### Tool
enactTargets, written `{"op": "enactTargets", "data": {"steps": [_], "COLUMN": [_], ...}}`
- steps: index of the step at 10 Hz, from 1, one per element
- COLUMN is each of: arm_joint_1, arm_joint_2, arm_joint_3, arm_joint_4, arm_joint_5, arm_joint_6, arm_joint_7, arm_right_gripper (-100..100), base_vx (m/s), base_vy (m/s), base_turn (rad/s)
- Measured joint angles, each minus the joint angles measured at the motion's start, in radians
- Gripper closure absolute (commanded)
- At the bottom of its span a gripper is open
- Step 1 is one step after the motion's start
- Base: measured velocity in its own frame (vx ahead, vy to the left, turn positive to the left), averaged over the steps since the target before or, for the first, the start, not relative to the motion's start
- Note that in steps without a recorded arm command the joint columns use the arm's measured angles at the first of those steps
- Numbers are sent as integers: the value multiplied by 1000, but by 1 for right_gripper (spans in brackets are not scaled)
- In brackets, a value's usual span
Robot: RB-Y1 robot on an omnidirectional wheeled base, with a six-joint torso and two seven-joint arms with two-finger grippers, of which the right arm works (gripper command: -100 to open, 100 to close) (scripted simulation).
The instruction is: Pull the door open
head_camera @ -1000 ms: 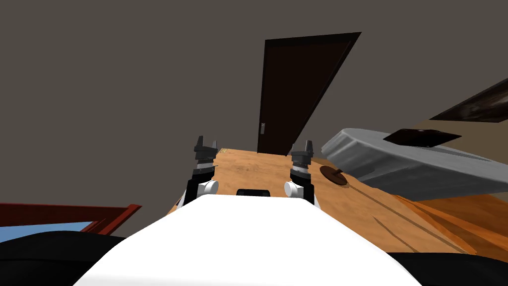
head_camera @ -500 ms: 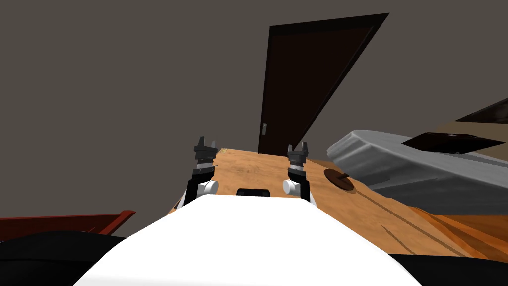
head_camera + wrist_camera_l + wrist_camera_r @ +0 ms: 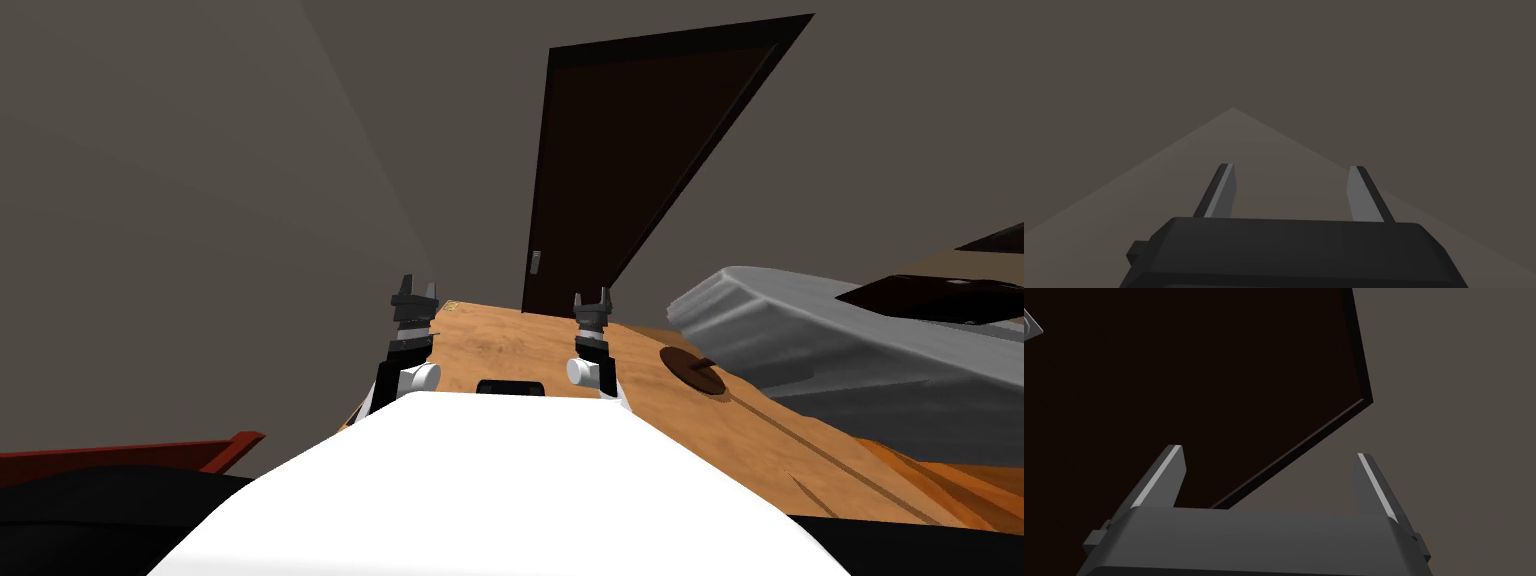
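A dark brown door [image 3: 620, 160] stands shut in the grey wall ahead, with a small grey handle [image 3: 536, 262] low on its left edge. My right gripper [image 3: 592, 299] is open, raised in front of the door's lower part and still short of it. In the right wrist view the door [image 3: 1189, 383] spreads behind the open right gripper [image 3: 1269, 455], and the handle [image 3: 1030, 327] peeks in at the side. My left gripper [image 3: 415, 291] is open, held up before the bare wall; its fingers [image 3: 1224, 187] hold nothing.
A wood floor [image 3: 500, 340] runs to the door. A grey bed [image 3: 830, 340] lies close on the right, with a dark round object [image 3: 692, 370] on the floor beside it. A red-brown piece of furniture [image 3: 150, 455] sits at the lower left.
I have turned and moved closer, so the door looks taller and the bed has slid right. My right gripper has shifted a little to the left. The left arm has held still.
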Motion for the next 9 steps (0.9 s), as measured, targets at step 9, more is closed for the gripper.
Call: {"op": "enactTargets", "data": {"steps": [9], "arm_joint_1": [-133], "arm_joint_2": [-38], "arm_joint_3": [10], "arm_joint_4": [214], "arm_joint_5": [-146], "arm_joint_6": [3], "arm_joint_7": [-147], "arm_right_gripper": [-100], "base_vx": [100], "base_vy": [2], "base_turn": [37]}}
